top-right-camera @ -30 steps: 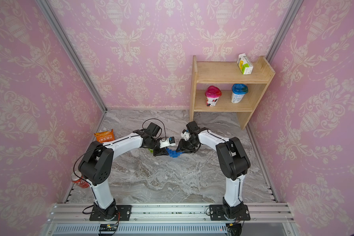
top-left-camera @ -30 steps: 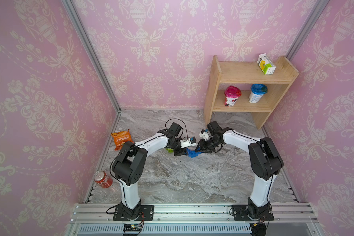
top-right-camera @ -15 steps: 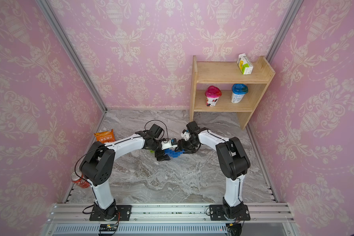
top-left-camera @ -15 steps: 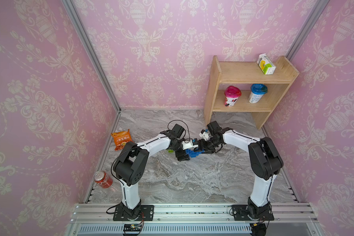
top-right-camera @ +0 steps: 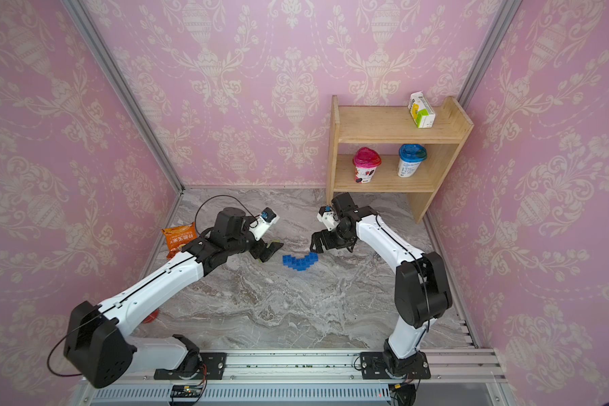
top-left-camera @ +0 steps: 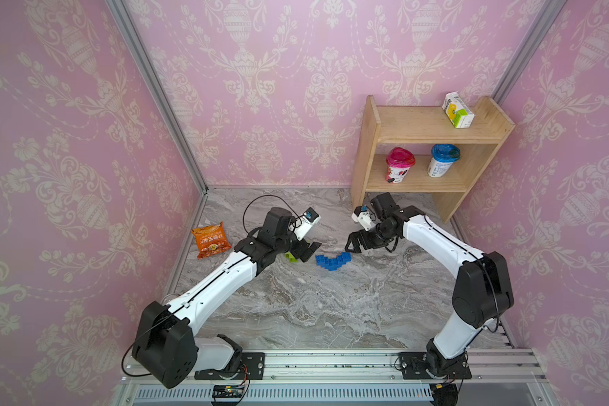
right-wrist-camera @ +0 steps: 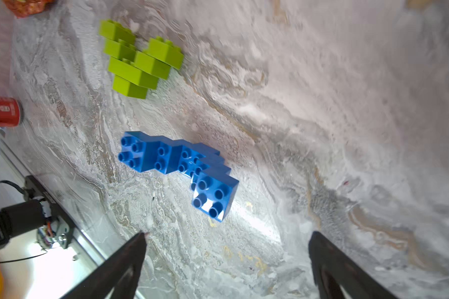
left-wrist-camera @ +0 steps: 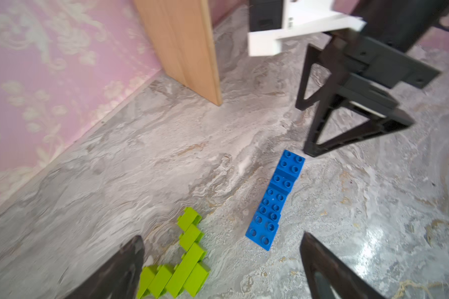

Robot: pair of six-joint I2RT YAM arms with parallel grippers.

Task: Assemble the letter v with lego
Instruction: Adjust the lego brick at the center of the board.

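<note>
The blue lego [top-left-camera: 332, 261] is a stepped V of joined studded bricks lying free on the marble table, seen in both top views [top-right-camera: 299, 262] and both wrist views [left-wrist-camera: 275, 199] [right-wrist-camera: 176, 160]. A lime green lego cluster [left-wrist-camera: 182, 261] [right-wrist-camera: 138, 59] lies to its left, partly under my left gripper [top-left-camera: 311, 251]. That gripper [left-wrist-camera: 221, 236] is open and holds nothing, just left of the blue piece. My right gripper [top-left-camera: 352, 245] [right-wrist-camera: 227, 233] is open too, empty, just right of and behind the blue piece.
An orange snack bag [top-left-camera: 210, 240] lies by the left wall. A red can [right-wrist-camera: 2, 111] stands near the front left. A wooden shelf [top-left-camera: 426, 154] at the back right holds two cups and a carton.
Both grippers have opened and let go of the blue lego, which now lies on the table. The left arm drew back to the left, the right arm back to the right.
</note>
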